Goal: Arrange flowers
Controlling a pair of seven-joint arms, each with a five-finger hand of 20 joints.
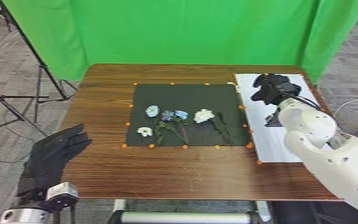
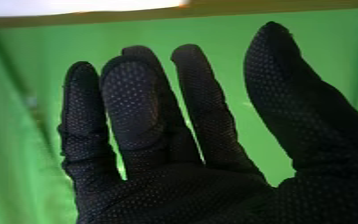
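Blue and white flowers (image 1: 203,116) with ruffled heads lie on the black mat (image 1: 215,95) in the head view; the right hand (image 1: 271,91) is over the white sheet (image 1: 280,150); the left hand (image 1: 49,156), fingers extended, is beside the wooden table (image 1: 158,175). The right wrist view adds mesh texture; the right hand's (image 2: 184,195) fingers stand loosely spread before green cloth (image 2: 335,45).

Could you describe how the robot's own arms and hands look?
The right arm is rounded and white, with black cables at its end. The left arm is white too. The left hand and the right hand are gloved in black; the right shows fine pale dots.
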